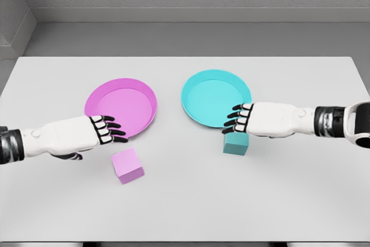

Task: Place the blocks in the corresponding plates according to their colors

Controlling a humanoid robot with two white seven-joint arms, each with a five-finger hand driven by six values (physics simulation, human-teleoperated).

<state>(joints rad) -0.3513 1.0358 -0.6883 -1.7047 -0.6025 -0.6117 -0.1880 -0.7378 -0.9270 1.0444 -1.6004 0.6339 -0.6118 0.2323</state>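
Risking a nudged teal block (236, 143) just below the teal plate (202, 93) should the right hand (247, 118), fingers loosely curled and empty, drop off-centre; left hand (97, 130) likewise empty beside pink block (127, 165), near pink plate (124, 99)

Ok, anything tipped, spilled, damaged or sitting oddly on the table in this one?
Nothing stands out. The pink plate and teal plate lie flat and intact. The pink block and teal block sit on the table outside the plates. The left hand and right hand hold nothing.
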